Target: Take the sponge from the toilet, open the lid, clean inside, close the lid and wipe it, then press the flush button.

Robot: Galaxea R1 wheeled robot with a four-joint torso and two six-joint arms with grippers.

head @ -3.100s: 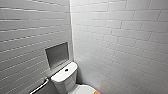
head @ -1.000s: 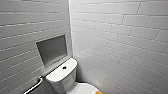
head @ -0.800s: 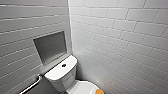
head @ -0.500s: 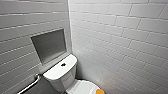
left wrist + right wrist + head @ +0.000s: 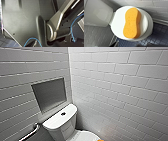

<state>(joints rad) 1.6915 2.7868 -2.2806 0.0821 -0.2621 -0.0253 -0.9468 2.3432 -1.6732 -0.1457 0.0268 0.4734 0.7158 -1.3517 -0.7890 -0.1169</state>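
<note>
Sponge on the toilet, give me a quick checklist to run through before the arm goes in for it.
1. Sponge lying flat on the lid: ok.
2. Lid shut: ok.
3. Nothing on or against the sponge: ok.
4. Sponge centred in the right wrist view: ok, its whole outline is visible.
5. Sponge framed in the head view: not ok, just an orange sliver at the lower edge.
6. Flush button on the tank top uncovered: ok.
</note>
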